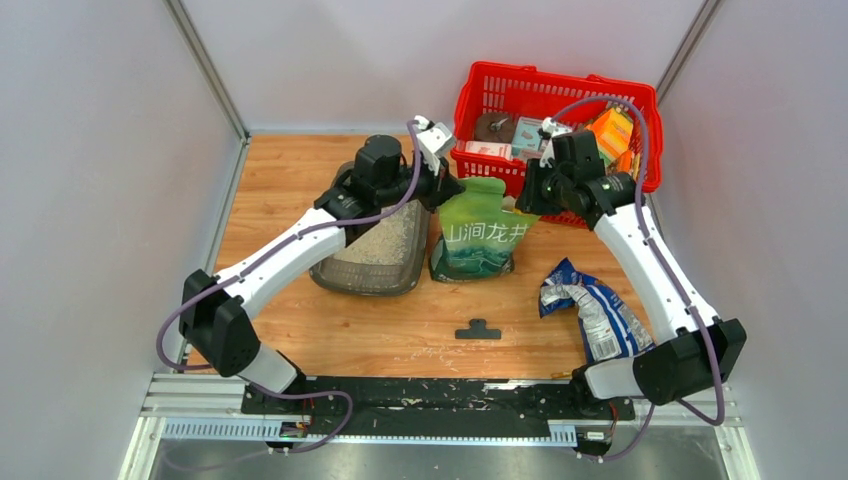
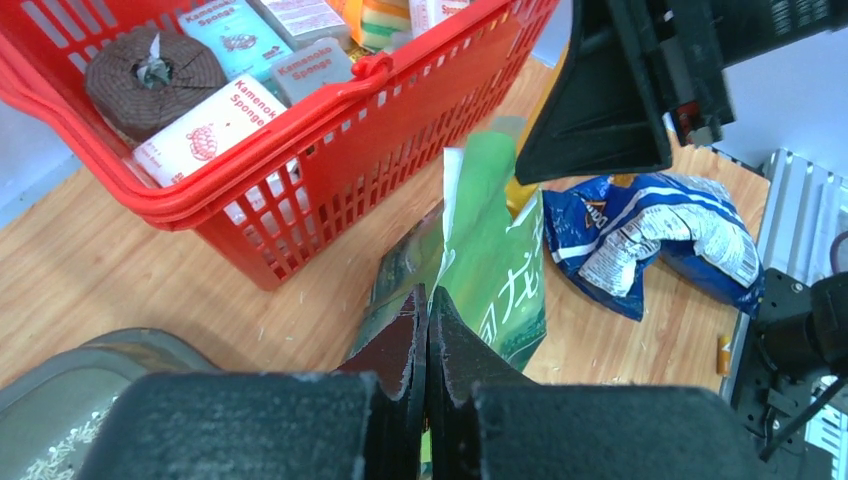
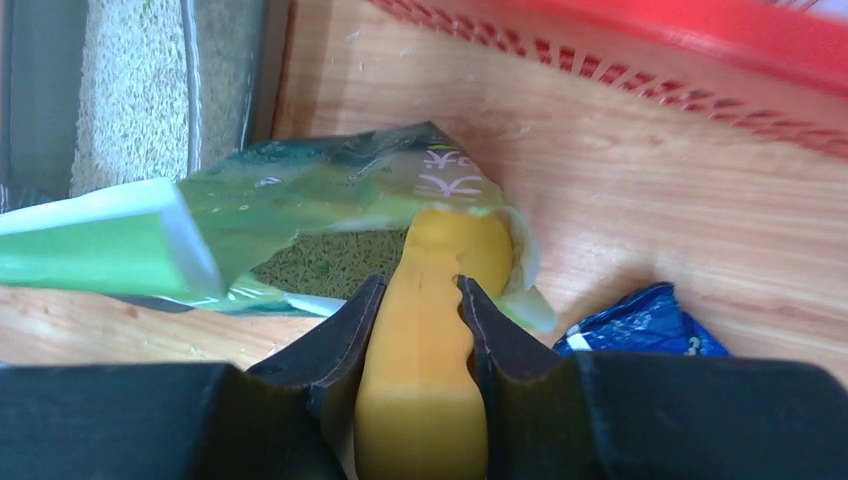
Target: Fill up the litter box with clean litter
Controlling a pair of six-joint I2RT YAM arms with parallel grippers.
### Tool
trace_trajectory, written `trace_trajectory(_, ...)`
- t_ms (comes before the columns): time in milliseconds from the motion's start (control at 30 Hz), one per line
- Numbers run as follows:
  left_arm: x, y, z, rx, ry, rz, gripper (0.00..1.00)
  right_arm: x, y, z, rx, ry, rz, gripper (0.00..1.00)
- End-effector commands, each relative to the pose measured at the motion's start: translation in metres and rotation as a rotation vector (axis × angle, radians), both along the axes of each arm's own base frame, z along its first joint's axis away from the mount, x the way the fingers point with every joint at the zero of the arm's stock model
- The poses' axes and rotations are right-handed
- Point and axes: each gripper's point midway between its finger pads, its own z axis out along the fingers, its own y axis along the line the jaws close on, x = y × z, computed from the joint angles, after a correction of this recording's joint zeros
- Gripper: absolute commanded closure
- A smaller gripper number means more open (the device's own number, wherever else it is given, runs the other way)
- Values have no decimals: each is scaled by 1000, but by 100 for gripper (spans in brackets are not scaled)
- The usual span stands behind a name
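The dark grey litter box (image 1: 352, 272) lies left of centre, with pale litter (image 1: 388, 238) in its far part; it also shows in the right wrist view (image 3: 222, 70). A green litter bag (image 1: 482, 232) stands open beside it. My left gripper (image 1: 447, 186) is shut on the bag's upper left edge (image 2: 428, 300). My right gripper (image 1: 527, 196) is shut on a yellow scoop handle (image 3: 425, 360). The scoop's head reaches into the bag's mouth (image 3: 330, 195), where granules (image 3: 330, 262) show.
A red plastic basket (image 1: 555, 95) with sponges and boxes stands at the back right, just behind the bag. A crumpled blue snack bag (image 1: 590, 308) lies at the right. A small black T-shaped piece (image 1: 478, 330) lies near the front. Grey walls enclose the table.
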Motion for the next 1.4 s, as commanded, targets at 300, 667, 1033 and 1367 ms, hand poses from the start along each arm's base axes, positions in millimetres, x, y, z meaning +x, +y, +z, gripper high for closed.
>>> trace_trajectory(300, -35, 24, 81, -105, -411, -89, 100, -23, -36, -45, 7, 165, -88, 100)
trace_trajectory(667, -31, 13, 95, -206, -304, -81, 100, -38, -24, -103, -230, 90, -118, 100)
trace_trajectory(1033, -29, 9, 83, -207, -249, -83, 100, -71, 33, -161, 56, 281, 130, 100)
trace_trajectory(1367, -15, -1, 83, -179, -310, -94, 100, -103, 64, -138, 411, 397, 336, 100)
